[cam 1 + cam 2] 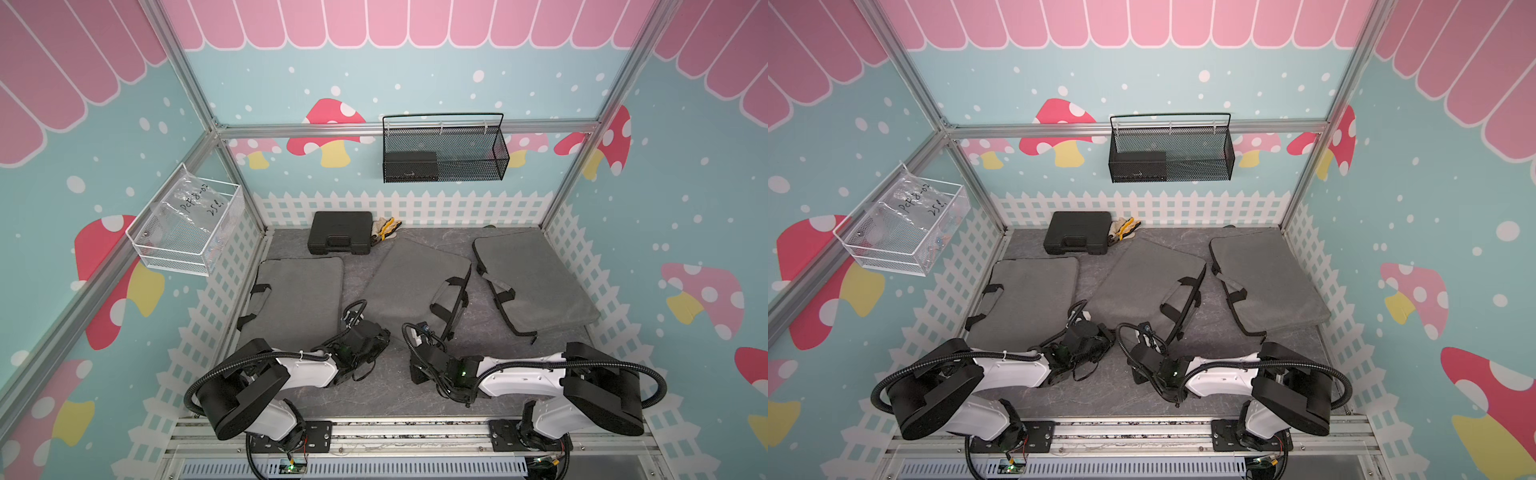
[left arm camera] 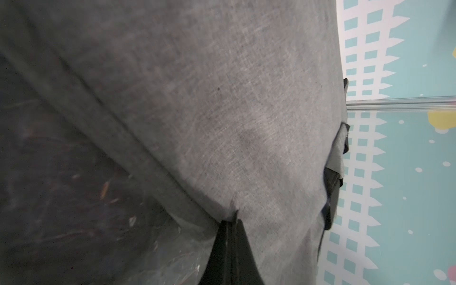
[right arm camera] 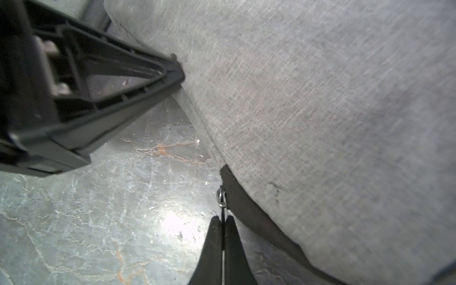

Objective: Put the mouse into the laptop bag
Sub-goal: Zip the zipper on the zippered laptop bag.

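Note:
Three grey laptop bags lie on the dark mat; both arms work at the middle laptop bag. My left gripper is shut, pinching the grey fabric at that bag's near edge; its black finger also shows in the right wrist view, tip against the bag. My right gripper is shut on the small metal zipper pull at the bag's black-trimmed corner. In both top views the two wrists crowd that near corner and hide the fingertips. The mouse is out of view.
A second grey bag lies at the left and a third at the right. A black case and work gloves sit at the back. A black mesh basket and a white basket hang on the walls.

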Tool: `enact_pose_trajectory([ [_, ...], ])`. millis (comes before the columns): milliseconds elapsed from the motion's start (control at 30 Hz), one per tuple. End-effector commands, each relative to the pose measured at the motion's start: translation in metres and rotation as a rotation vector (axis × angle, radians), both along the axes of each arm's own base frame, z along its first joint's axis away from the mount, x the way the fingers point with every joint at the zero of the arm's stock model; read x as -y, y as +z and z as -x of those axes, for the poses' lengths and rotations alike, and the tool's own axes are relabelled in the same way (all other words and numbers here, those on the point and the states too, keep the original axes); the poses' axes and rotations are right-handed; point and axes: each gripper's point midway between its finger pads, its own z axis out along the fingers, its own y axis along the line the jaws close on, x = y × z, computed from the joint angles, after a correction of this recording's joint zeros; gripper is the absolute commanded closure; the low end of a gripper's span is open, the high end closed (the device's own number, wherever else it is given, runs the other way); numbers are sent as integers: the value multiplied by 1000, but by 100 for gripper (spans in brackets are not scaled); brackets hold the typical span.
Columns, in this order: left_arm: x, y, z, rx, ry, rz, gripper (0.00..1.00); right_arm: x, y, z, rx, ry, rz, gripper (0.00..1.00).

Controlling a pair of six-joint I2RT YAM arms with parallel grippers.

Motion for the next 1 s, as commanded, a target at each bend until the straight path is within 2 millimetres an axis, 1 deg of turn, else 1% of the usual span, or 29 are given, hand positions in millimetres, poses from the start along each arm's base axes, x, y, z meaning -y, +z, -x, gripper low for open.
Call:
enact_pose_trajectory([
  [0,-8,20,-23,62,61,10,100,12,-2,6,-36,-1,-37,100],
  [100,-15,24,-27,64,68,-14,100,26,-1,6,-33,-22,-48,100],
  [200,-17,28,-30,72,64,-23,100,37,0,4,-29,-40,-41,100],
  [333,-23,35,-33,84,69,-21,100,50,-9,5,-52,-67,-23,100],
  [433,-30,40,-33,88,86,-31,100,57,-14,2,-61,-87,1,100],
  [500,-32,43,-31,91,88,-36,100,55,-13,-1,-50,-84,5,100],
  [533,-32,44,-30,87,83,-38,96,51,-9,-3,-39,-71,-4,100],
  [567,-33,44,-29,81,80,-40,88,47,-6,-4,-27,-59,-19,100],
  [667,-31,41,-22,48,73,-13,54,28,9,-7,5,6,-82,100],
  [700,-30,40,-18,40,75,3,44,20,14,-7,13,28,-100,100],
  [733,-29,38,-13,32,83,15,37,13,19,-8,22,49,-116,100],
  [800,-23,36,-2,31,83,29,27,0,28,-10,37,85,-134,100],
  [833,-19,38,4,36,77,35,25,-5,30,-11,45,100,-137,100],
  [967,-8,39,21,43,64,59,21,-18,33,-10,48,129,-149,100],
])
